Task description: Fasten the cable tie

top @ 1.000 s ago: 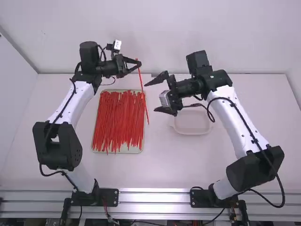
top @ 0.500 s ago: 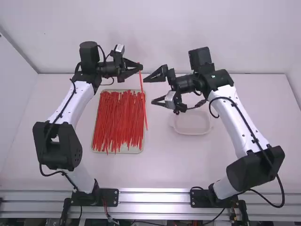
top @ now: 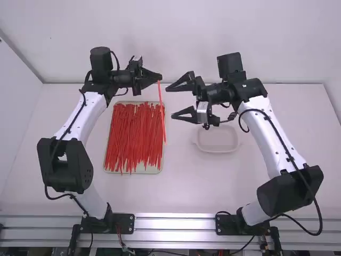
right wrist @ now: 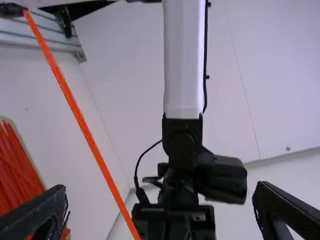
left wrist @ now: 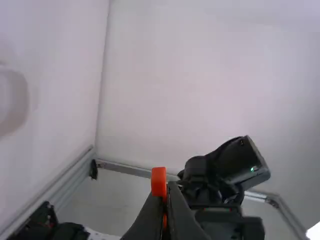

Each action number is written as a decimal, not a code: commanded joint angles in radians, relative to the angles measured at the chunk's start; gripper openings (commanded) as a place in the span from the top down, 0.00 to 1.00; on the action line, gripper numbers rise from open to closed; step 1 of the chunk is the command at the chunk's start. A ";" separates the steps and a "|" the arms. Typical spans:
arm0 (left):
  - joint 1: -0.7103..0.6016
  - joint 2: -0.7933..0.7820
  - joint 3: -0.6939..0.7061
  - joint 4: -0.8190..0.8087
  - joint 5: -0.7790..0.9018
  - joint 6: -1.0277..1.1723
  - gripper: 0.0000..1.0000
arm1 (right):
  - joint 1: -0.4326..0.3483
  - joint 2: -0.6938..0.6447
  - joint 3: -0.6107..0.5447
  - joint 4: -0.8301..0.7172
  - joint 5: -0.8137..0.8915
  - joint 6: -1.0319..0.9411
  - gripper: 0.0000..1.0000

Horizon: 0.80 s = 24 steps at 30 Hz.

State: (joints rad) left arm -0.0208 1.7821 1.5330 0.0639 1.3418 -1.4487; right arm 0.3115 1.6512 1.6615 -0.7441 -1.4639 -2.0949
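Cable tie (top: 162, 111), orange-red, gripped at its head end by the left claw (top: 156, 78), which is pressed fully together on it above the far side of the surface (top: 213, 181). We see the strap hanging free below the grip, with its tail over the right edge of the tray (top: 133, 172) that holds the spare ties (top: 133, 136). The right claw (top: 180, 100) is spread wide and holds nothing. It faces the strap from just beside it, near the clear tub (top: 234, 144).

We judge three risks from here:
- The strap is thin and held at one point only, so it can sway or pivot in the grip, and the wide claw may then close on air.
- A catch too near the head would leave a long loose tail, which we expect to be hard to steer into the small slot.
- The dangling tail may brush the spare ties and drag one off the tray
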 commanded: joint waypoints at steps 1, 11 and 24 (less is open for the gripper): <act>0.000 0.006 0.027 0.011 0.027 -0.109 0.98 | 0.021 0.006 0.026 0.003 -0.028 -0.001 0.02; 0.008 0.006 0.026 0.097 -0.101 -0.317 0.98 | 0.030 0.006 0.026 0.097 -0.021 -0.001 0.02; 0.000 0.006 0.026 0.128 0.045 -0.316 0.98 | 0.037 0.006 0.026 0.082 -0.097 0.003 0.14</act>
State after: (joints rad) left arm -0.0170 1.7824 1.5330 0.1886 1.3350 -1.7660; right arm 0.3439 1.6512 1.6615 -0.6525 -1.5303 -2.0956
